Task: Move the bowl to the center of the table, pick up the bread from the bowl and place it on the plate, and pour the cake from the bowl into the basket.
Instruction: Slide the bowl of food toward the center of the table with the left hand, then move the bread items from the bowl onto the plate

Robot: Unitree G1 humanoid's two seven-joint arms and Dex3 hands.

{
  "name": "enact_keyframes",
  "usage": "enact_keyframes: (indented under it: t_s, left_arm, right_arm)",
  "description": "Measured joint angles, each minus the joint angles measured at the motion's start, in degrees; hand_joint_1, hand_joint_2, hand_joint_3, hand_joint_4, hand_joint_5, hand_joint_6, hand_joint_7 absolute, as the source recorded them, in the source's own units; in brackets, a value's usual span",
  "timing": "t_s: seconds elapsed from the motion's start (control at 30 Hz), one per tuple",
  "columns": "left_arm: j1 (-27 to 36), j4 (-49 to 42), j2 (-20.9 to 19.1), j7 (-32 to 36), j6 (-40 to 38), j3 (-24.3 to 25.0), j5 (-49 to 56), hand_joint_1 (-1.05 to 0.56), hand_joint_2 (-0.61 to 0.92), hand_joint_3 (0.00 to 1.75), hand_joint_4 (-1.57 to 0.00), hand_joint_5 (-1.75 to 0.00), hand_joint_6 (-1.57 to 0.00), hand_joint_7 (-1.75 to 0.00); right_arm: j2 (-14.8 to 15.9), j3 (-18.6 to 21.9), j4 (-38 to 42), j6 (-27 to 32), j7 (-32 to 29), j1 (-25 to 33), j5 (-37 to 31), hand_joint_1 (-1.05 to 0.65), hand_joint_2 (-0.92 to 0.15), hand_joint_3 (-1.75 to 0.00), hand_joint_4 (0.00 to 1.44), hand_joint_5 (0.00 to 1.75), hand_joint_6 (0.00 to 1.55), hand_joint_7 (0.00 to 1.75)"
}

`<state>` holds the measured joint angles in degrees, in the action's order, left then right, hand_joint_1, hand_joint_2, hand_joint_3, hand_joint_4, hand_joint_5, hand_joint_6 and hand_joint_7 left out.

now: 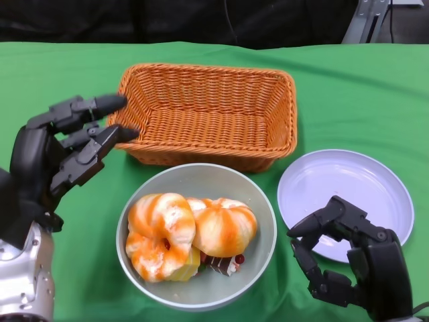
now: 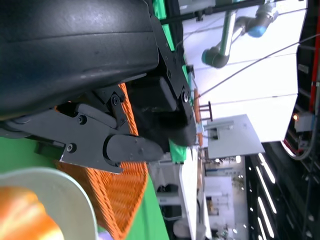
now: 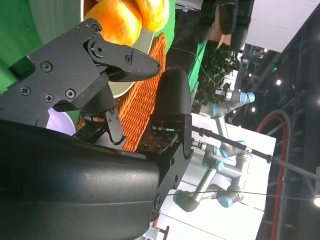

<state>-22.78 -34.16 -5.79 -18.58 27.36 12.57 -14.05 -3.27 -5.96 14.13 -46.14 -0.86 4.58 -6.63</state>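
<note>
The grey bowl (image 1: 196, 236) sits on the green desk (image 1: 348, 94), just in front of the wicker basket (image 1: 208, 114), whose long axis runs left to right. Two orange-striped breads (image 1: 191, 228) lie side by side in the bowl over a cake (image 1: 220, 264). The white plate (image 1: 345, 201) lies just right of the bowl. Left hand (image 1: 64, 151), at the basket's left end, and right hand (image 1: 348, 258), at the plate's near edge, hold nothing, fingers (image 1: 100, 104) apart.

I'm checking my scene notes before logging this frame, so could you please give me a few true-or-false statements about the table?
1. The bread lies in the bowl. True.
2. The plate holds a cake. False: it is bare.
3. The basket stands behind the bowl. True.
4. The left hand grips the basket. False: it holds nothing, fingers apart.
5. The right hand holds bread. False: it holds nothing.
</note>
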Motion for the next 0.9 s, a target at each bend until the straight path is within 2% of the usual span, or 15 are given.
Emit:
enact_keyframes:
  t_s: [0.03, 0.07, 0.2, 0.33, 0.53, 0.73, 0.9]
  left_arm:
    - [-0.46, -3.0, -0.08, 0.05, 1.59, 0.37, 0.26, 0.08, 0.62, 1.05, -0.74, -1.54, -0.86, -1.28]
    - [-0.67, -5.73, -0.25, 0.06, 2.81, 0.74, 0.54, 0.08, 0.58, 1.1, -0.74, -1.57, -0.84, -1.34]
    - [-0.71, -12.5, -1.08, -0.63, 6.31, 1.64, 0.84, 0.05, 0.52, 1.18, -0.75, -1.64, -0.81, -1.42]
    - [-0.51, -13.73, -1.4, -2.68, 8.26, 2.03, 0.04, 0.01, 0.5, 1.18, -0.75, -1.67, -0.79, -1.46]
    - [1.97, -11.29, 0.09, -4.64, 8.22, 1.91, -1.67, -0.01, 0.48, 1.18, -0.77, -1.68, -0.78, -1.52]
    - [6.45, -4.43, 0.91, -6.2, 7.71, 0.99, -2.6, 0.02, 0.48, 1.23, -0.79, -1.67, -0.78, -1.53]
    - [10.79, 1.31, 1.58, -8.84, 6.01, -0.12, -4.61, 0.03, 0.5, 1.21, -0.78, -1.68, -0.78, -1.51]
  right_arm:
    - [0.04, 0.1, -0.01, 0.0, 0.13, 0.03, 0.07, -0.24, -0.51, -0.86, 0.74, 1.48, 0.71, 1.21]
    - [0.08, 0.22, -0.03, -0.01, 0.25, 0.1, 0.1, -0.24, -0.51, -0.86, 0.74, 1.48, 0.71, 1.21]
    - [0.58, 0.55, -0.43, 0.03, 0.58, 0.57, 0.18, -0.24, -0.51, -0.86, 0.73, 1.47, 0.72, 1.2]
    - [1.16, 0.58, -1.25, 0.14, 1.52, 0.88, 1.29, -0.24, -0.53, -0.84, 0.72, 1.46, 0.71, 1.2]
    - [1.37, 0.74, -1.96, 0.84, 2.77, 2.29, 3.59, -0.22, -0.53, -0.8, 0.72, 1.46, 0.71, 1.2]
    - [2.12, 0.93, -3.63, 1.73, 4.07, 3.02, 4.84, -0.22, -0.57, -0.76, 0.7, 1.45, 0.69, 1.19]
    - [3.1, 1.77, -5.39, 2.86, 5.08, 3.39, 6.25, -0.23, -0.57, -0.76, 0.71, 1.39, 0.72, 1.12]
